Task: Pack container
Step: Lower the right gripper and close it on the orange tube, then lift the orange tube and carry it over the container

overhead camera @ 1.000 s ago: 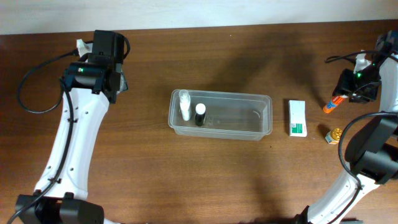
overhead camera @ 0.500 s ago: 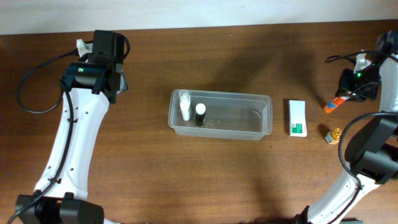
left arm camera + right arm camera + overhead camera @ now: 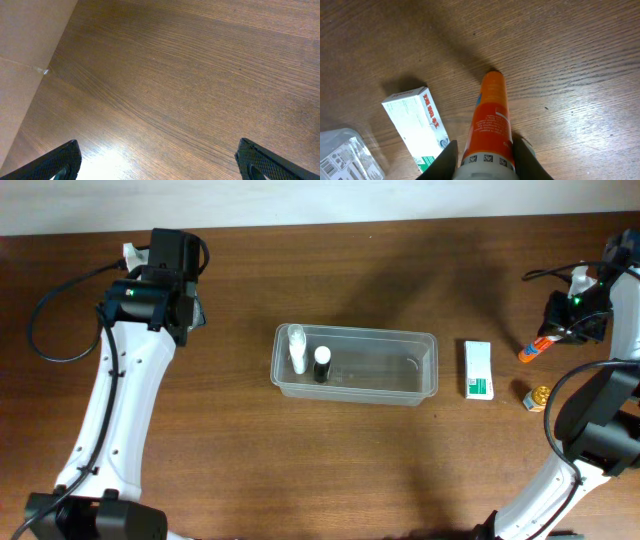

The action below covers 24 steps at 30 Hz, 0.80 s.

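The right gripper (image 3: 485, 159) is clamping its fingers around the orange tube (image 3: 490, 115) at the table's right side. The left gripper (image 3: 157, 167) is standing wide open, holding nothing. The container (image 3: 400, 333) is sitting mid-table, with two small bottles (image 3: 297, 348) at its left end.

Clear plastic container (image 3: 385, 370), wood-grain table (image 3: 300, 470) (glossy)

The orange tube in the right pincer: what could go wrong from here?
1. The right pincer holds the orange tube only at one end, so it may pivot or slip.
2. The white-and-green box lies between tube and container; a low carry could knock it.
3. Two small bottles stand in the container's left end; a dropped tube might topple them.
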Motion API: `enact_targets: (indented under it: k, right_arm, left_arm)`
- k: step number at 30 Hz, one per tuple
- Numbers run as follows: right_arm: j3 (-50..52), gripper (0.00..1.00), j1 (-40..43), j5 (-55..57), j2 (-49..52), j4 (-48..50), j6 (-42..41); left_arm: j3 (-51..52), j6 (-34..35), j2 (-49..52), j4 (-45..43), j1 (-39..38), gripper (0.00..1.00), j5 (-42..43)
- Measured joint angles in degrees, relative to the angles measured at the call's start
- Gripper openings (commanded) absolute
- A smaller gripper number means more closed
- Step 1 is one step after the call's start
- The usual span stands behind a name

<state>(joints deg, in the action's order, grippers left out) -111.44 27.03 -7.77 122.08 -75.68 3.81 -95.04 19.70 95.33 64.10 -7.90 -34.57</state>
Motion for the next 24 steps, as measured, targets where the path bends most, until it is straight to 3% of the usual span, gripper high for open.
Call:
enact_targets:
  k: [24]
  right_arm:
    - [-0.9,0.25,-11.0,-1.0,-16.7,-8.0,-0.2]
  left_arm:
    - [0.0,0.0,0.0,0.0,0.0,0.99,0.0]
